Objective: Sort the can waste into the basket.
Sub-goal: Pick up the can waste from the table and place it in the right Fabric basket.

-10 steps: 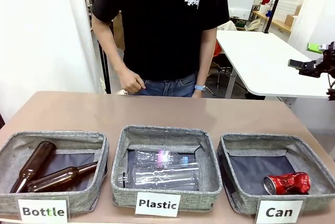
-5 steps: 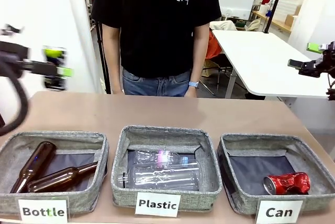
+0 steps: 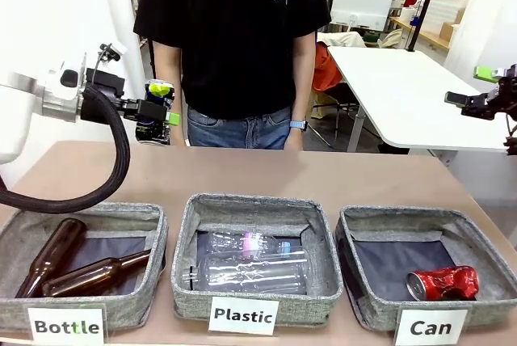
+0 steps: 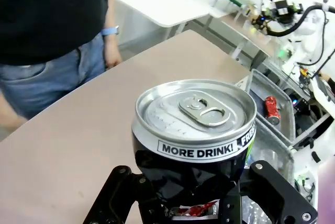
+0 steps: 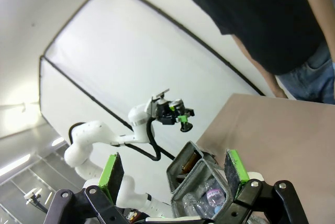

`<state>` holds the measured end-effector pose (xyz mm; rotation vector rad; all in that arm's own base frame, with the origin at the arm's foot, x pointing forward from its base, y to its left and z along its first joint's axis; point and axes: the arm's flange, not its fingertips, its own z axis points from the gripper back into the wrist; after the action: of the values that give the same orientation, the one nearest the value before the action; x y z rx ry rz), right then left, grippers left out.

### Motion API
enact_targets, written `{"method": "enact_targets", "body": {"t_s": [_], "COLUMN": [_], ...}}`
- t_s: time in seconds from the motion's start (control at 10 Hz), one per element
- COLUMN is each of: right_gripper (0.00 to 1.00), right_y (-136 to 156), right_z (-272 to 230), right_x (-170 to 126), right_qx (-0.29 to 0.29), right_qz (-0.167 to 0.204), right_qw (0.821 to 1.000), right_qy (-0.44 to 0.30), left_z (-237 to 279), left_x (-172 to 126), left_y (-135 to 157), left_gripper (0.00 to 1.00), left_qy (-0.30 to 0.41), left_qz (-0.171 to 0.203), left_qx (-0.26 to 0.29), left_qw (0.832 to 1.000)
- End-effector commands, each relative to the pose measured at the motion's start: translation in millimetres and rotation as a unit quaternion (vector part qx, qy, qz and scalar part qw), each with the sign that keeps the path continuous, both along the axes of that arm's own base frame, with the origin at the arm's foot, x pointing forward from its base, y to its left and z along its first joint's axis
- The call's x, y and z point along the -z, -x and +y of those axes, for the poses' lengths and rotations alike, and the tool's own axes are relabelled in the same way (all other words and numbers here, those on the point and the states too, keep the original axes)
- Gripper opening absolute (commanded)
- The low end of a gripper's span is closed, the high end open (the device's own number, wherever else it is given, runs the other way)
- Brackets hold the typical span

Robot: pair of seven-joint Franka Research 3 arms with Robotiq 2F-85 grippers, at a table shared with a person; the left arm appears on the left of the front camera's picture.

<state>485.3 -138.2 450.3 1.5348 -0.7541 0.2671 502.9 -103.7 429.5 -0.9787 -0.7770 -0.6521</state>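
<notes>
A: Where the left arm reaches in above the brown table (image 3: 266,172), what does its gripper (image 3: 155,111) carry?

B: The left gripper is clenched on the black crushed metal drink can with yellow-green marks (image 4: 194,130). In the left wrist view the can stands upright between the black fingers (image 4: 123,195), its silver end and pull tab facing the camera, a white band of print running round its rim. The front view shows can and gripper raised well above the table, over its far left part, near the person in the black T-shirt (image 3: 230,23).

A: And the other can?

B: The red crushed metal drink can with a silver end (image 3: 443,283) lies on its side on the dark lining of the grey woven-fabric basket labelled "Can" (image 3: 359,229), toward its near right corner.

A: The right gripper?

B: The right gripper (image 5: 172,174) is released; its green pads (image 5: 111,170) stand wide apart with nothing between them. It is raised at the right edge, well apart from the baskets.

A: The neighbouring bins?

B: The middle grey bin labelled "Plastic" (image 3: 187,237) holds clear plastic bottles (image 3: 254,261); the left grey bin labelled "Bottle" (image 3: 157,237) holds two brown glass bottles (image 3: 73,269).
</notes>
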Motion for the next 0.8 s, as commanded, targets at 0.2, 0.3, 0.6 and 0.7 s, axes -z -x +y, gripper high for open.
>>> {"method": "enact_targets", "body": {"t_s": [0.2,0.3,0.6,0.7], "right_gripper": [1.0,1.0,1.0,1.0], "right_y": [2,2,0,9], "right_z": [-1,-1,0,2], "right_x": [-1,-1,0,-13], "right_qx": [-0.005,-0.005,0.0,-0.026], "right_qz": [-0.005,-0.005,0.0,0.009], "right_qw": [1.0,1.0,1.0,1.0], "right_qy": [0.001,0.001,0.0,0.0], "left_z": [-9,-9,-27,-70], "left_x": [-4,-4,2,-2], "left_y": [3,3,17,47], "left_gripper": [0.0,0.0,0.0,0.0], "left_qy": [0.004,0.004,0.02,0.021], "left_qz": [-0.005,-0.005,0.008,0.004], "left_qx": [0.014,0.014,-0.004,0.031], "left_qw": [1.0,1.0,1.0,0.999]}}
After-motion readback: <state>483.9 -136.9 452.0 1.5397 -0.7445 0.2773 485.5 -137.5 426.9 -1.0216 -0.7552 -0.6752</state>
